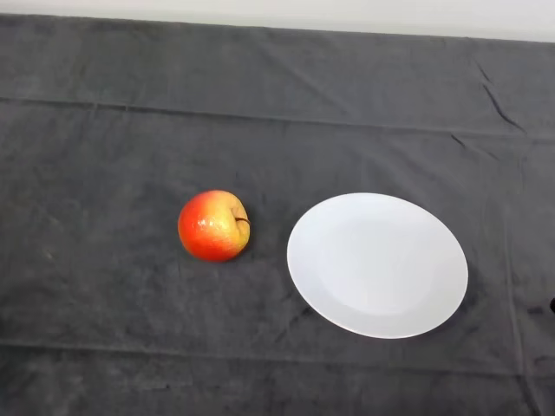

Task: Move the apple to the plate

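Observation:
A red and yellow apple (212, 226) lies on the dark cloth, a little left of the middle, with its stem turned to the right. To its right sits a white round plate (377, 264) with nothing on it. A narrow strip of cloth separates the two.
The dark cloth (104, 139) covers the whole table and shows creases, with a fold line across the back and another near the front. A pale wall strip (347, 13) runs along the far edge.

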